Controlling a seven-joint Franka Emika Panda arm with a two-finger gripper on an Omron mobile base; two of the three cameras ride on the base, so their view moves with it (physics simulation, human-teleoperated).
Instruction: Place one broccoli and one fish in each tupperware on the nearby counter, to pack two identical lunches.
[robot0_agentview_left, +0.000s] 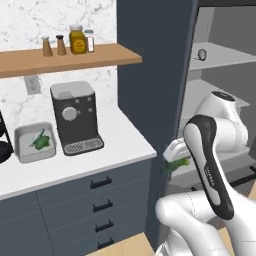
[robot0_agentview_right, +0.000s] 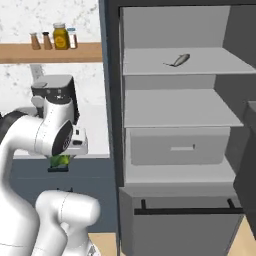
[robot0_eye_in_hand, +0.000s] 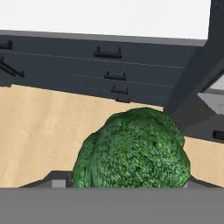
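Note:
My gripper (robot0_agentview_left: 173, 165) is shut on a green broccoli (robot0_eye_in_hand: 132, 151), held in the air just past the right end of the white counter (robot0_agentview_left: 125, 136) and in front of the open fridge. The broccoli (robot0_agentview_right: 60, 161) hides the fingertips in the hand view, where wood floor and dark drawers lie below it. A light-grey tupperware (robot0_agentview_left: 21, 134) sits on the counter at the left, with a green broccoli piece (robot0_agentview_left: 41, 142) and a thin grey fish-like shape inside. A grey fish (robot0_agentview_right: 178, 60) lies on the fridge's upper shelf.
A dark coffee machine (robot0_agentview_left: 75, 117) stands right of the tupperware. Above it is a wooden shelf (robot0_agentview_left: 65, 57) with spice bottles. Dark drawers (robot0_agentview_left: 100, 200) run under the counter. The fridge has shelves (robot0_agentview_right: 175, 107) and a drawer (robot0_agentview_right: 180, 147). A black object (robot0_agentview_left: 4, 145) shows at the left edge.

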